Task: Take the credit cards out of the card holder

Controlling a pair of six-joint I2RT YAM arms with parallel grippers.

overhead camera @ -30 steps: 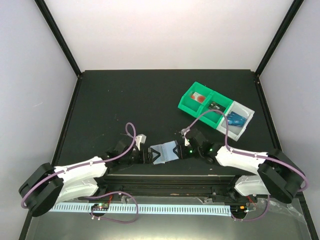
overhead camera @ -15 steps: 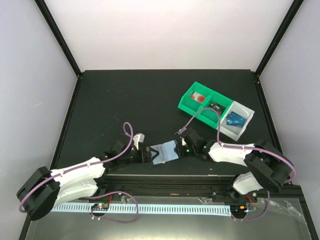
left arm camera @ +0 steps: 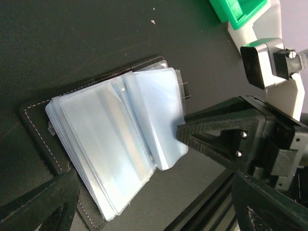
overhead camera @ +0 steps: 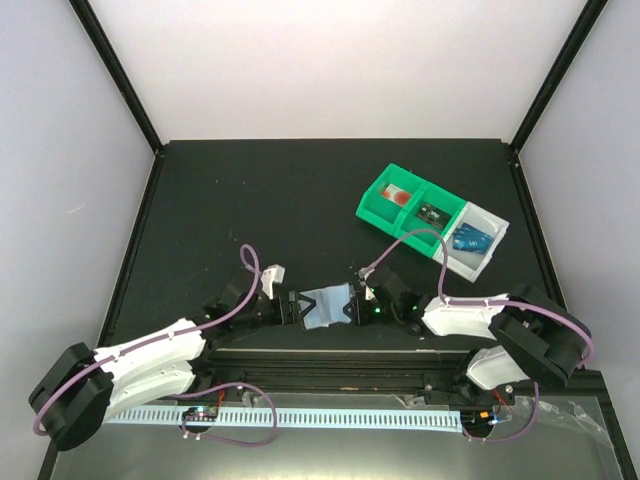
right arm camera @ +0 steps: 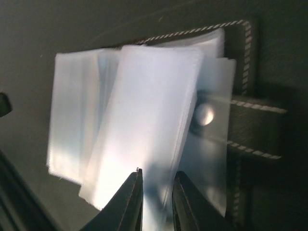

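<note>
**Overhead view.** The card holder (overhead camera: 326,304) lay open on the black table (overhead camera: 250,200), near its front edge. The left claw (overhead camera: 291,303) stood at the holder's left side and the right claw (overhead camera: 356,304) at its right side. Well apart, at the back right, a blue card (overhead camera: 470,239) rested in the pale end compartment of the tray (overhead camera: 374,205).

**Left wrist view.** The left claw's fingers were spread wide, one to either side of the holder and grasping nothing. The clear leaves were fanned out and no blue showed through them.

**Right wrist view.** The right claw's fingers (right arm camera: 133,202) had one clear leaf between them across a narrow gap. Whether they already pinched it could not be told.

**Progress.** At least one card appeared to be out and put away. Any cards left would be in leaves hidden beneath, which remained to be checked.
</note>
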